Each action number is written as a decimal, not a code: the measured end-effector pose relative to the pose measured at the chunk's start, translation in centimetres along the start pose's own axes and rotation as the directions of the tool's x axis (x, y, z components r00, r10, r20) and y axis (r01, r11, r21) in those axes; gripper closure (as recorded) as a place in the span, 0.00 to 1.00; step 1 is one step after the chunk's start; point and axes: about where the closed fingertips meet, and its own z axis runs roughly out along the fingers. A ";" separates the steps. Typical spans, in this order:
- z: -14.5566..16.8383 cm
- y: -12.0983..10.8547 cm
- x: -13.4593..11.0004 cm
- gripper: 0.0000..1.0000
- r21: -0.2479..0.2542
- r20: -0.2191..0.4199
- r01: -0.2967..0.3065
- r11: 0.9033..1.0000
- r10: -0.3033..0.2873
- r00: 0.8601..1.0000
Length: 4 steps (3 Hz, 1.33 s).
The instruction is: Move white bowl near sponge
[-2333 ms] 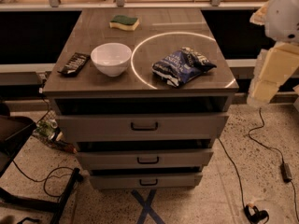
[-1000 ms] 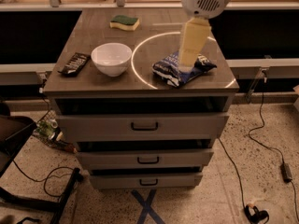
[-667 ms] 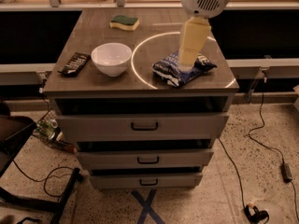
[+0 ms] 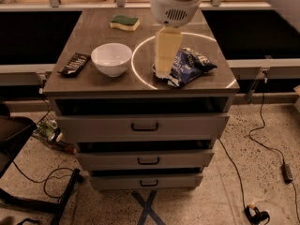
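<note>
The white bowl (image 4: 111, 58) stands upright on the front left of the wooden cabinet top (image 4: 93, 34). The sponge (image 4: 124, 22), yellow with a green top, lies at the back of the top, behind the bowl and a little to its right. My gripper (image 4: 166, 55) hangs from the white wrist (image 4: 176, 3) over the middle of the top. It is to the right of the bowl, apart from it, with its tip at the left edge of a blue snack bag (image 4: 193, 64). The gripper holds nothing that I can see.
A flat black snack bar wrapper (image 4: 74, 63) lies left of the bowl near the top's left edge. A white ring is marked on the top around the blue bag. Drawers (image 4: 143, 125) are below. Cables (image 4: 262, 139) lie on the floor to the right.
The arm has swung in from the right side to over the cabinet top, then moved further left toward the bowl. The bowl, sponge and bag have not moved.
</note>
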 end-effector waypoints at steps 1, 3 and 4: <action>2.9 1.2 -2.5 0.00 -0.034 0.022 0.019 0.999 -0.018 1.000; 7.5 1.6 -5.2 0.00 -0.062 0.005 0.049 0.997 -0.049 0.999; 9.3 1.8 -6.3 0.00 -0.078 -0.024 0.070 0.995 -0.072 0.997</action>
